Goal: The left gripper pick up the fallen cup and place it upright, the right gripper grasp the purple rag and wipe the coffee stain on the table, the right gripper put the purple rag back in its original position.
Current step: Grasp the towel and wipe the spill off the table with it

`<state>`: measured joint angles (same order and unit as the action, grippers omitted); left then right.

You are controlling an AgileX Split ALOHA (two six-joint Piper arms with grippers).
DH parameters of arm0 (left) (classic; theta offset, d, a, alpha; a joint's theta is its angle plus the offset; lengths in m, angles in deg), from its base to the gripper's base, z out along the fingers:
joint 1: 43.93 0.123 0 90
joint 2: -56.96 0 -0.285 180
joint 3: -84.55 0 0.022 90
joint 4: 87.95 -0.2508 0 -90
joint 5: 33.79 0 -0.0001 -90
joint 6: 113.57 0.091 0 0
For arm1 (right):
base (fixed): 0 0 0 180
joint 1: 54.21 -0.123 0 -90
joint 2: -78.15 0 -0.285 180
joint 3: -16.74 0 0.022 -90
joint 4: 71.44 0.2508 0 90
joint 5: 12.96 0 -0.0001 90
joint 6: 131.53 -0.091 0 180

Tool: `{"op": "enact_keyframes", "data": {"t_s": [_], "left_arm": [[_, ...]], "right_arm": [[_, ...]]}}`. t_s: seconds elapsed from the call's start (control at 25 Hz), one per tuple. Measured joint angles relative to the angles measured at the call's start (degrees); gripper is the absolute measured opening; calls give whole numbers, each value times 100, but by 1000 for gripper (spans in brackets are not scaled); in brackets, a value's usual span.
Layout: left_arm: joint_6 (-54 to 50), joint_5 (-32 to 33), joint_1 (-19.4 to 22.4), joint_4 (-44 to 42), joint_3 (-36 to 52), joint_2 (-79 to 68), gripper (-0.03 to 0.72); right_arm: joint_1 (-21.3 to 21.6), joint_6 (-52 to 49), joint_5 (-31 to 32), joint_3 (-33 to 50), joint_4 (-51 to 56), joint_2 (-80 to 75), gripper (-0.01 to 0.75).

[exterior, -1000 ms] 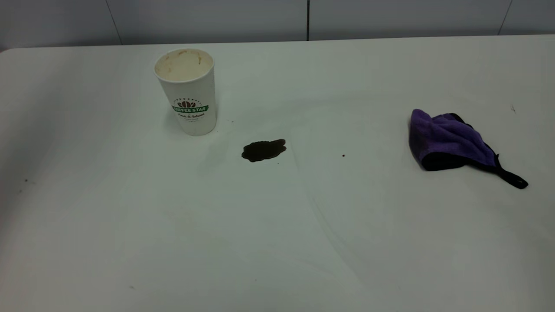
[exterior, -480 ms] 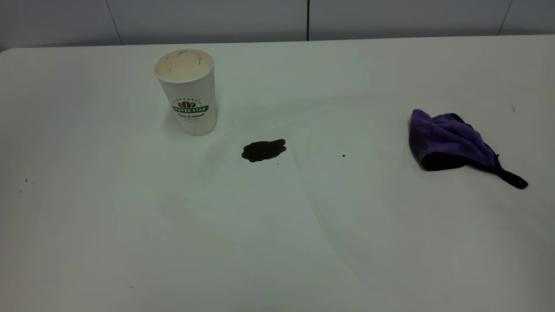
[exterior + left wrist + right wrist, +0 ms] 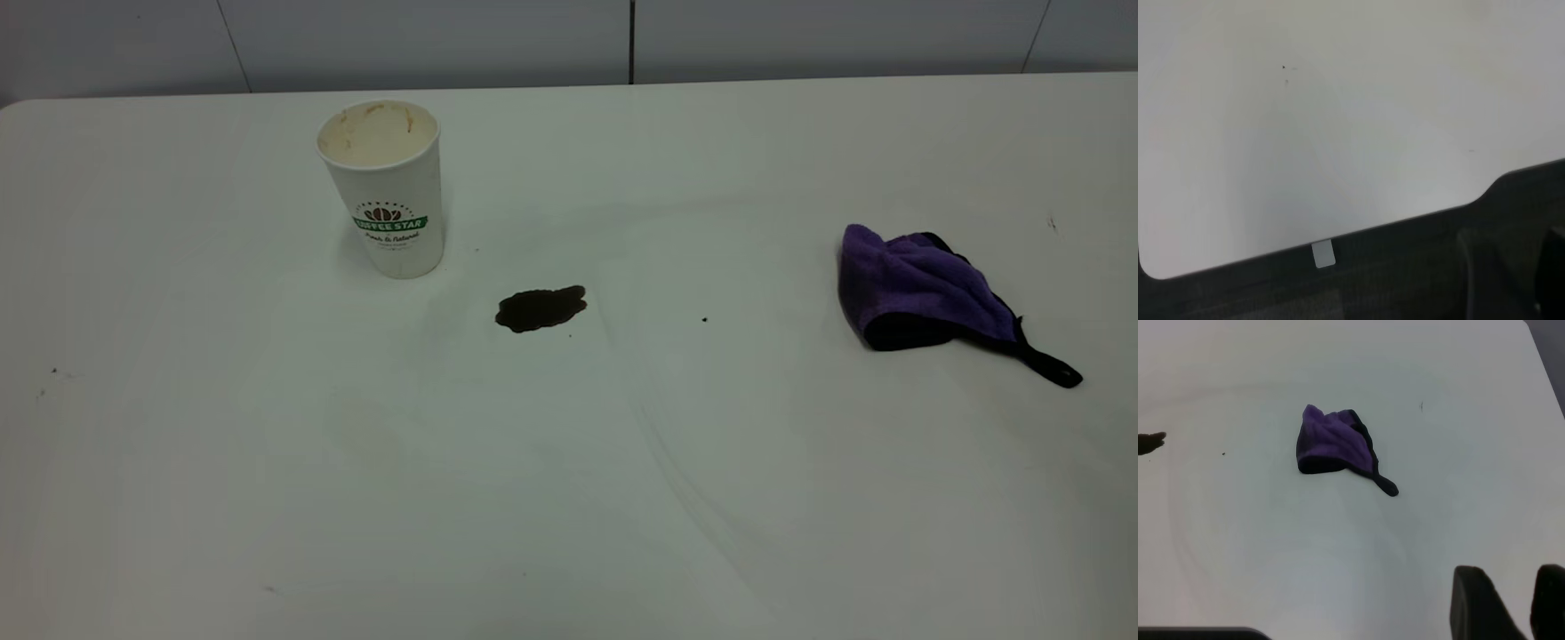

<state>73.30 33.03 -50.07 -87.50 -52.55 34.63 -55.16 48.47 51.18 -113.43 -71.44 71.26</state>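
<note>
The cup (image 3: pixel 384 191) stands upright at the back left of the table (image 3: pixel 569 498), rim up, green logo facing the camera. The coffee stain (image 3: pixel 540 308) lies just in front and to the right of it, a dark oval puddle. The purple rag (image 3: pixel 920 289) sits crumpled at the far right, black loop tab trailing. Neither arm shows in the exterior view. My left gripper (image 3: pixel 1510 241) hangs beyond the table's edge, open and empty. My right gripper (image 3: pixel 1510 577) hovers open over bare table, well short of the rag (image 3: pixel 1331 443); the stain's tip (image 3: pixel 1150 443) shows farther off.
A tiny dark speck (image 3: pixel 704 319) lies between stain and rag, and a few more (image 3: pixel 53 371) dot the left side. A grey wall runs behind the table. A small grey tab (image 3: pixel 1323 254) hangs at the table edge, with dark floor beyond.
A shadow over the table's left side has faded away. Cup, stain and rag have not moved.
</note>
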Motion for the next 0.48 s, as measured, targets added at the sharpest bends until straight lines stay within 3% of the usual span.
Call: {"op": "enact_keyframes", "data": {"t_s": [0.48], "left_arm": [[-535,-246,57,-172,628,1500,240]], "right_arm": [[0,0,0,0,0,0,239]]}}
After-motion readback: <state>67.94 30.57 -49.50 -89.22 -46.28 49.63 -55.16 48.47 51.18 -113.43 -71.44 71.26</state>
